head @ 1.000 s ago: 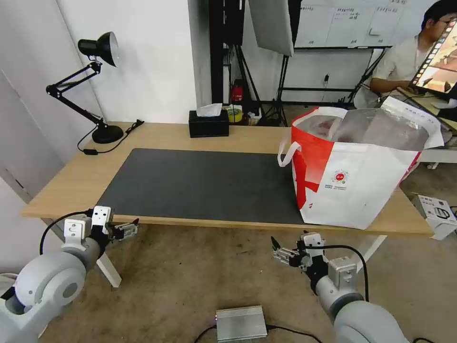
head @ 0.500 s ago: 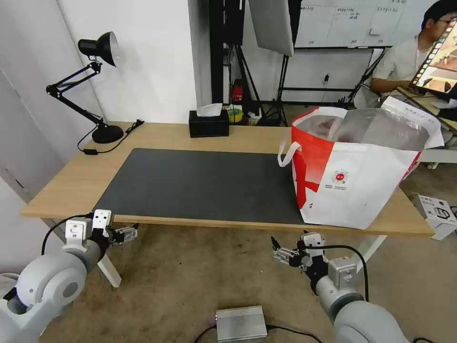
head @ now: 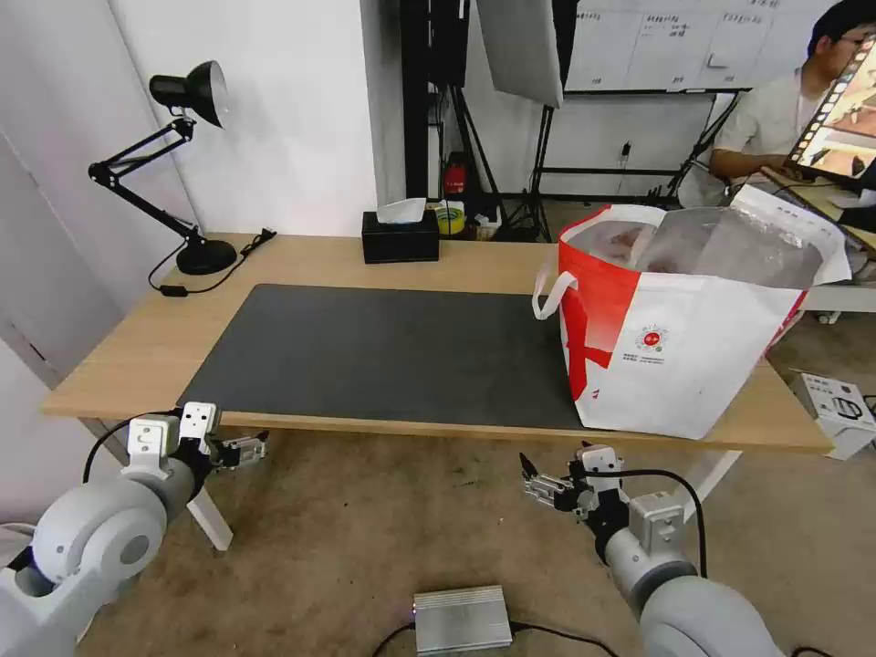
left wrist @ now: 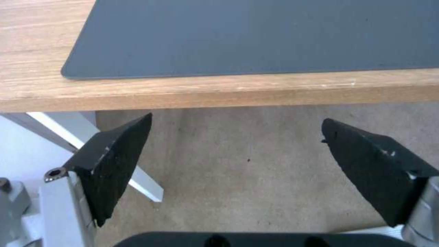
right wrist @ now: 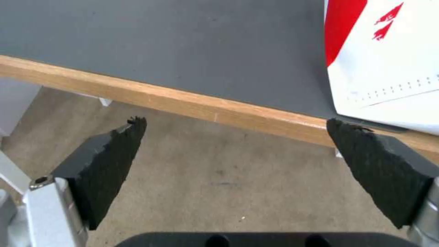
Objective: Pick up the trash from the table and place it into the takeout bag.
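The takeout bag (head: 693, 356), white and red with a foil lining, stands open on the right end of the table (head: 301, 260), partly on the dark grey mat (head: 383, 351). The trash is hidden, apart from a reddish blur (head: 628, 243) inside the bag's mouth. My left gripper (head: 255, 447) hangs open below the table's front edge near the left leg. In the left wrist view the left gripper (left wrist: 236, 120) holds nothing, with the mat's corner (left wrist: 274, 34) beyond it. My right gripper (head: 529, 481) is open below the edge, in front of the bag. In the right wrist view the right gripper (right wrist: 235, 120) is also empty, facing the bag's lower corner (right wrist: 389, 68).
A black desk lamp (head: 205, 255) and a black tissue box (head: 400, 239) stand along the table's back edge. On the floor lie a silver box (head: 461, 619) between my arms and a white box (head: 835, 411) at the right. A white table leg (head: 210, 520) is beside my left arm.
My left gripper has sunk a little lower below the table edge. The right arm and the bag have not moved.
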